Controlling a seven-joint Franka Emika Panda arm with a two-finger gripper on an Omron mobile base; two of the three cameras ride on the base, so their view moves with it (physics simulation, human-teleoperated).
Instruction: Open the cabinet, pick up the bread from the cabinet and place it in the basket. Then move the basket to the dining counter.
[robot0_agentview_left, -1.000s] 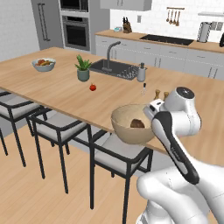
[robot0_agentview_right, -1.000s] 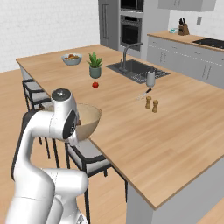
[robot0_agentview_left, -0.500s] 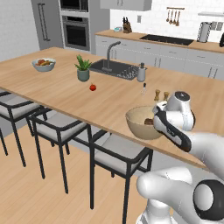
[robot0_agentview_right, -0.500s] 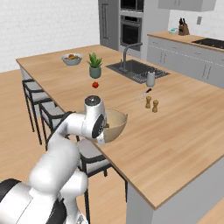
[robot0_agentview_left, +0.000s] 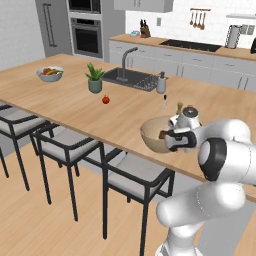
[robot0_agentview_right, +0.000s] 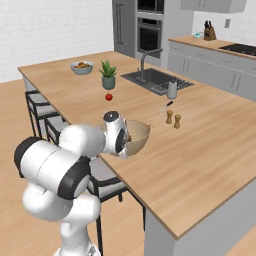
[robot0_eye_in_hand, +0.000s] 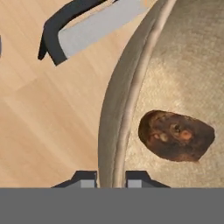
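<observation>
Since the earlier frame the basket (robot0_agentview_left: 159, 134) has stayed just past the dining counter (robot0_agentview_left: 75, 105) near edge; my gripper (robot0_eye_in_hand: 111, 177) pinches its rim, bread (robot0_eye_in_hand: 176, 135) inside. Next I move it over the counter, lower and release.

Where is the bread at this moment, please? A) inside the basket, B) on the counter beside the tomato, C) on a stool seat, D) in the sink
A: in the hand view the bread lies on the speckled inside of the basket, whose rim sits between the fingertips of the gripper.
</observation>
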